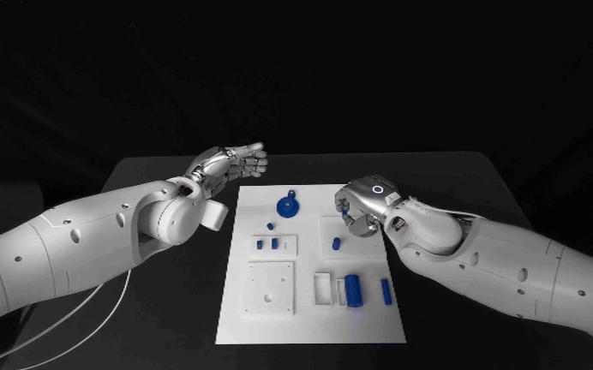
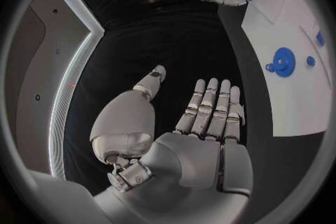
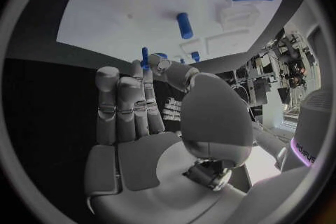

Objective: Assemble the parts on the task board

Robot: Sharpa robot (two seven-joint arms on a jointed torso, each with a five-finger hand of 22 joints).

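Black table [image 1: 161, 173] under white cables [image 1: 74, 323]

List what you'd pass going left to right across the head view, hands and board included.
Left hand → blue gear on the task board → right hand.

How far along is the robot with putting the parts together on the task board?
Early. A couple of small blue pegs appear to stand in a white block. The right hand pinches a small blue part over the task board; the left hand is open off the board. The gear, big cylinder and a loose pin lie unassembled.
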